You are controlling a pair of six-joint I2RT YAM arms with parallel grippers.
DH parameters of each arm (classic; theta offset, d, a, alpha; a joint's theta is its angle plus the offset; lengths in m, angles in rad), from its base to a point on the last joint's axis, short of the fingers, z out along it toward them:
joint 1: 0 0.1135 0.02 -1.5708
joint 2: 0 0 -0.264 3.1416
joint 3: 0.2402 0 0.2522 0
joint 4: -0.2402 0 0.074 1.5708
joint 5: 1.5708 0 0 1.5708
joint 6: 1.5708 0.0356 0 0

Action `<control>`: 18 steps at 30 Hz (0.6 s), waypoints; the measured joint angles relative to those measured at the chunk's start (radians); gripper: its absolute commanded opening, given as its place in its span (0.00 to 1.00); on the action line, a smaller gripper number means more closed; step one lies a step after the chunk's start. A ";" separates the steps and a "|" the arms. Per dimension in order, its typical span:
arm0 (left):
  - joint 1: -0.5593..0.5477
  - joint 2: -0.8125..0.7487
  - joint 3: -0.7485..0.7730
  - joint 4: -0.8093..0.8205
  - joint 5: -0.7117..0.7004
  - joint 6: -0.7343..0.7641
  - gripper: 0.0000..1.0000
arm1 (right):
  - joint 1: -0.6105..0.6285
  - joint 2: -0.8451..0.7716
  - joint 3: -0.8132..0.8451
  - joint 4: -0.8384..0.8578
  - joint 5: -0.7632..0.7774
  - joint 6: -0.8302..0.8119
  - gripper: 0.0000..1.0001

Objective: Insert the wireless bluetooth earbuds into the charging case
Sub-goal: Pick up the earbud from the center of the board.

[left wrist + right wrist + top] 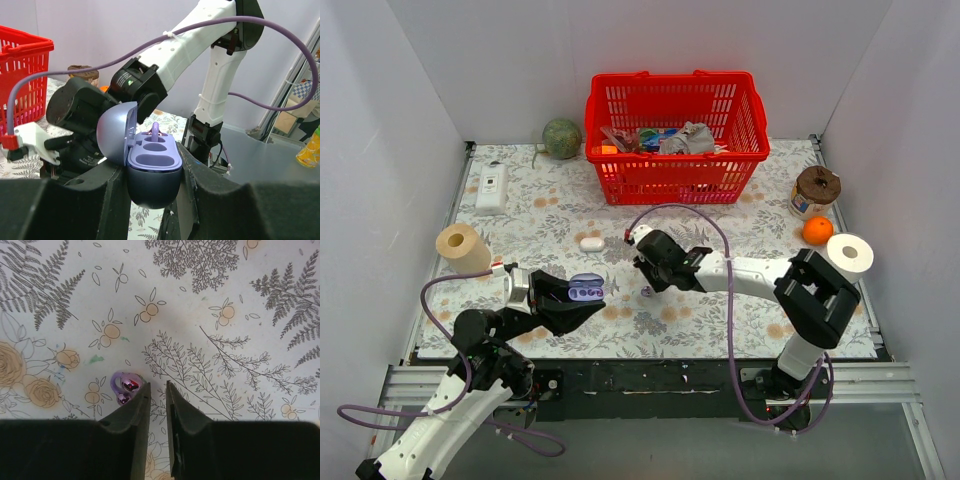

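Observation:
My left gripper [582, 296] is shut on the charging case [586, 290], a lavender oval with a dark lower shell, and holds it above the table. Its lid is open in the left wrist view [152, 160]. The near socket is empty. A small purple piece [155, 131] stands up from the far socket; it looks like an earbud. Another glossy purple earbud [647, 291] lies on the floral cloth. In the right wrist view it [125, 387] touches the outside of the left finger [135, 410]. My right gripper [157, 386] hangs low over the cloth, jaws a narrow gap apart, nothing between them.
A red basket [675, 140] of items stands at the back. A white oval pebble [592, 243] lies left of the right gripper. Paper rolls sit at the left [460, 246] and right [850, 253]. An orange [817, 230] and a jar [816, 188] are at the right.

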 measured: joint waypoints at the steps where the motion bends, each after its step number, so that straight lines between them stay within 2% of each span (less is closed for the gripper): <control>1: 0.000 -0.001 0.000 -0.002 0.000 0.000 0.00 | 0.000 -0.011 0.000 -0.001 0.000 0.000 0.33; 2: 0.000 -0.001 0.000 -0.003 -0.001 0.000 0.00 | 0.001 -0.027 0.000 0.000 -0.001 0.004 0.37; 6: 0.000 -0.001 0.000 -0.003 -0.002 0.000 0.00 | 0.011 -0.093 0.008 0.002 -0.028 0.022 0.43; 18: 0.000 -0.005 0.000 -0.004 -0.001 -0.002 0.00 | 0.080 -0.032 0.045 -0.013 -0.098 0.079 0.47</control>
